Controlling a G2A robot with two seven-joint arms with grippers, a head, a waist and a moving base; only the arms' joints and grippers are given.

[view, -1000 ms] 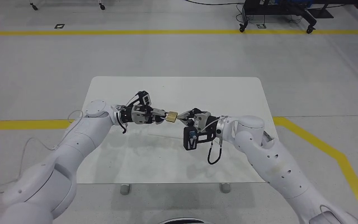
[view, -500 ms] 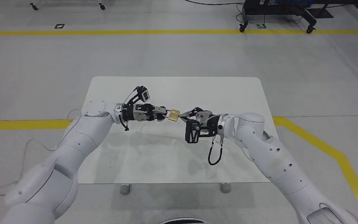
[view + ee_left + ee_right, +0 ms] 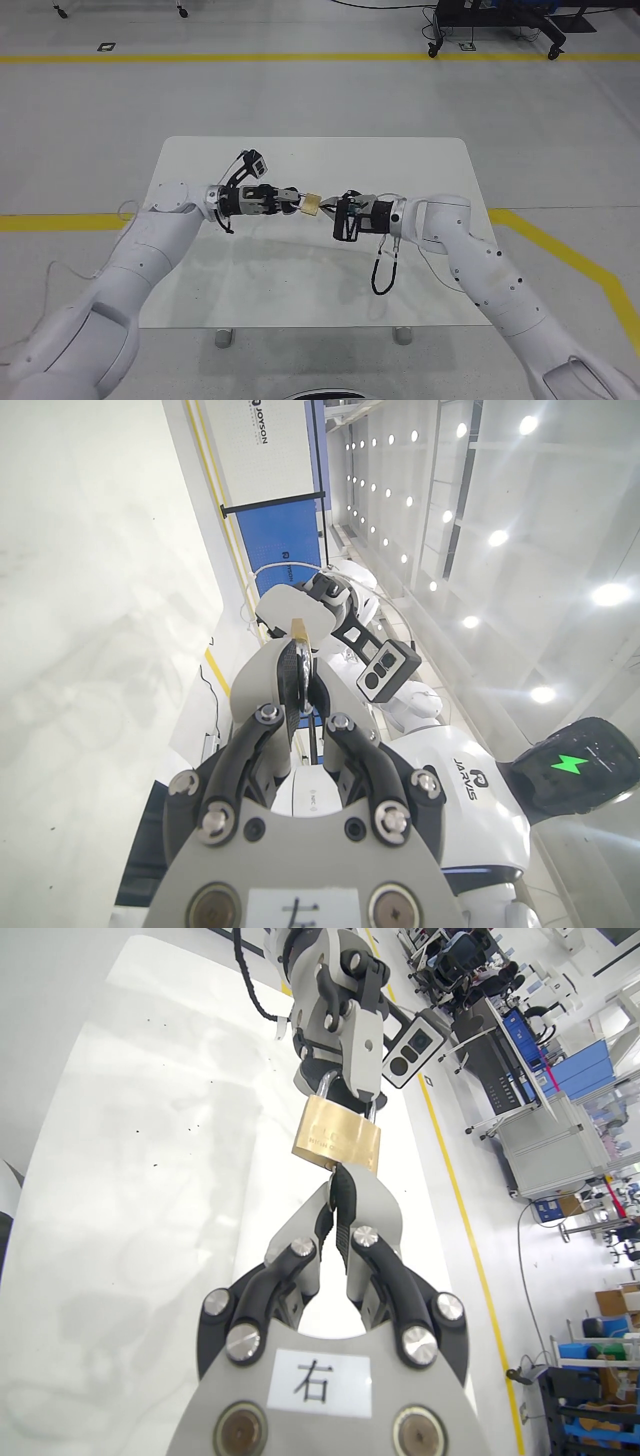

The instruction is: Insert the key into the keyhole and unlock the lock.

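A brass padlock [image 3: 311, 205] hangs in the air above the middle of the white table [image 3: 420, 160], held between both arms. My left gripper [image 3: 296, 203] is shut on its steel shackle [image 3: 324, 1084]; in the left wrist view the shackle [image 3: 303, 660] sits between the pads, with the lock's brass edge [image 3: 298, 627] beyond. The right gripper [image 3: 336, 1178] is shut on the key [image 3: 332, 1174], whose blade is in the keyhole at the base of the padlock [image 3: 336, 1135]. Most of the key is hidden by the pads. In the top view the right gripper [image 3: 330, 209] touches the lock's right side.
The table [image 3: 125, 1178] lies below the lock, with small dark specks on it. A black cable [image 3: 382, 270] loops down from the right forearm. Yellow floor lines [image 3: 300, 57] run behind and beside the table.
Both wrists have rolled about the lock's axis: the left wrist camera swung up and back, the right wrist camera turned up over its gripper. The lock shifted slightly right.
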